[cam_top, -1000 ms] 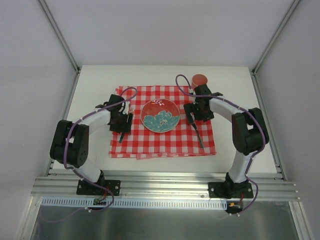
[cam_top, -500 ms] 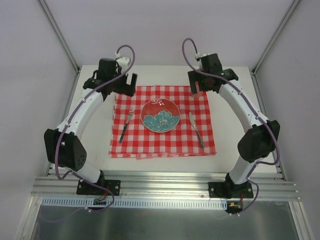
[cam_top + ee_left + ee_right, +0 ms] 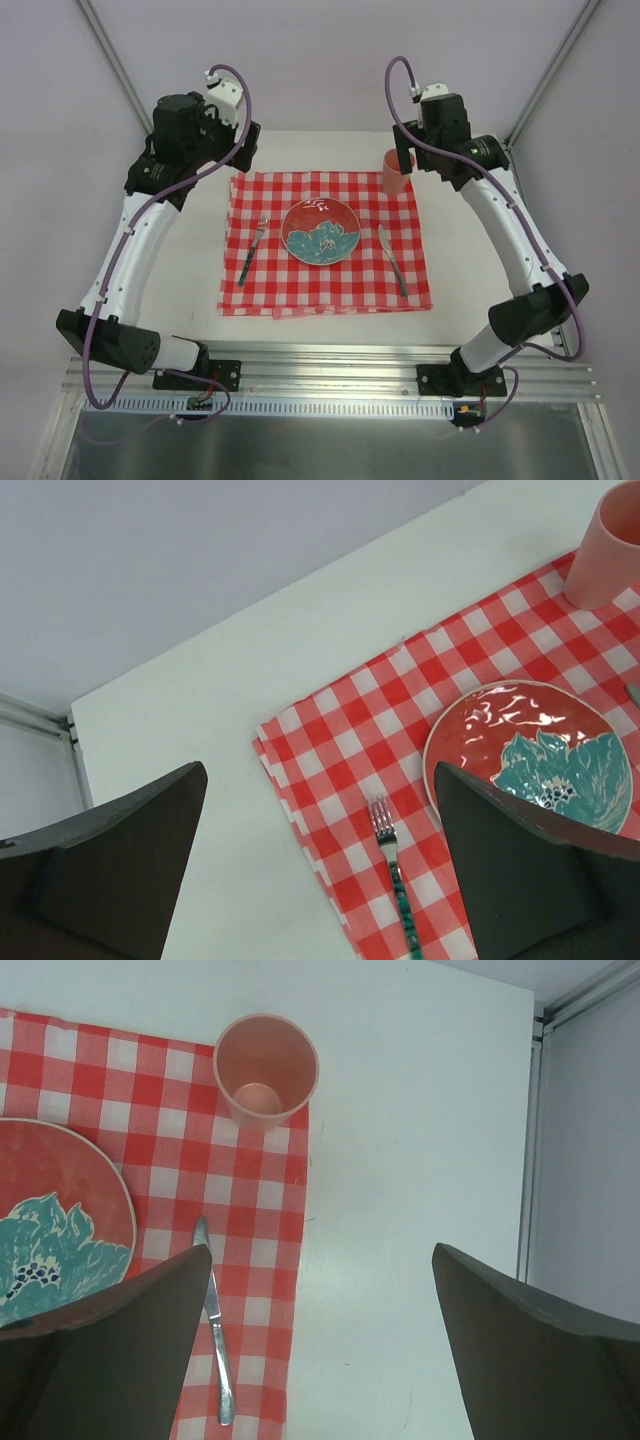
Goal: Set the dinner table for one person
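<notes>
The off-white dinner table [image 3: 180, 290] carries a red-and-white checked cloth [image 3: 300, 285]. At the cloth's middle sits a red plate with a teal flower [image 3: 320, 232]. A fork [image 3: 250, 252] lies left of the plate and a knife [image 3: 392, 260] lies right of it. A pink cup [image 3: 398, 172] stands upright on the cloth's far right corner. My left gripper [image 3: 318, 770] hangs open and empty high above the fork [image 3: 392, 880]. My right gripper [image 3: 320, 1250] is open and empty too, high over the cloth's right edge, with the cup [image 3: 265, 1070] and knife [image 3: 215, 1330] below it.
An aluminium rail [image 3: 330, 365] runs along the near edge, where both arm bases are bolted. Slanted frame posts [image 3: 120, 70] and grey walls close in the back and sides. Bare tabletop [image 3: 400, 1160] lies right of the cloth.
Both arms have lifted off the cloth and swung up toward the back. The left gripper opened and left the fork lying beside the plate. The cup has stayed in place.
</notes>
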Motion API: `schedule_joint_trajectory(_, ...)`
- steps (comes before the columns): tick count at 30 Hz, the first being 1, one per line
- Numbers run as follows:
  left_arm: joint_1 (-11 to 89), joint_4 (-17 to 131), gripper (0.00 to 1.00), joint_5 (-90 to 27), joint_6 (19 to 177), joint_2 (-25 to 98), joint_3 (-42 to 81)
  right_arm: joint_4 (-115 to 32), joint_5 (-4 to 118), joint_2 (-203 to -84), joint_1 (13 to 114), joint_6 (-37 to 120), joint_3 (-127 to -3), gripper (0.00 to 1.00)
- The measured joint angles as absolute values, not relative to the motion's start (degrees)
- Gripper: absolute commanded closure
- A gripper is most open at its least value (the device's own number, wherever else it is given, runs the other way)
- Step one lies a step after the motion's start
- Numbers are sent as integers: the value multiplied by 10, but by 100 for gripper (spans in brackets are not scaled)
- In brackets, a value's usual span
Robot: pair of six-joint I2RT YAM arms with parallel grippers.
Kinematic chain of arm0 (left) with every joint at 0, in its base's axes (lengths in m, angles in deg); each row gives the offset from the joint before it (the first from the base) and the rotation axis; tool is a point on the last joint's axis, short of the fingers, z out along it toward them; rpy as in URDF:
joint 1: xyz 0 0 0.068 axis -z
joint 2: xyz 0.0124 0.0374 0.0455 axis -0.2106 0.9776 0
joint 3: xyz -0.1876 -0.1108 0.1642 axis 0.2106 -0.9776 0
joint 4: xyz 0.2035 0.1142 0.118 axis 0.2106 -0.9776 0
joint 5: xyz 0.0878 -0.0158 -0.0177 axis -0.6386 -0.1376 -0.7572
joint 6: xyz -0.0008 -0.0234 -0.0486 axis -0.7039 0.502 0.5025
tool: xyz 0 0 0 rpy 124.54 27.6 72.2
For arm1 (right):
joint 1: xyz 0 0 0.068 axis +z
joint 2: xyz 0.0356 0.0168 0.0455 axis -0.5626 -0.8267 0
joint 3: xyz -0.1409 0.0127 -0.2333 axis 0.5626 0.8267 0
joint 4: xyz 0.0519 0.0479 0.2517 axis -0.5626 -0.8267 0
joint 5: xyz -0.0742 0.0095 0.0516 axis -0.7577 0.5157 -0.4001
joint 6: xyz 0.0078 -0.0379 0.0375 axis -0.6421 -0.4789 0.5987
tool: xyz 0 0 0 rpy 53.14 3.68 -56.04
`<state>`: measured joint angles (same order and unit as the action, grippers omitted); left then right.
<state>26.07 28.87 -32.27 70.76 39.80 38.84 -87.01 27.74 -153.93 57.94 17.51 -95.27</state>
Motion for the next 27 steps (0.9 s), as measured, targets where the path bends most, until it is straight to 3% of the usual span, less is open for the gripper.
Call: schedule_joint_trajectory(27, 240, 291, 1, -343, 689, 387, 387, -884, 246, -1368, 582, 172, -878, 3)
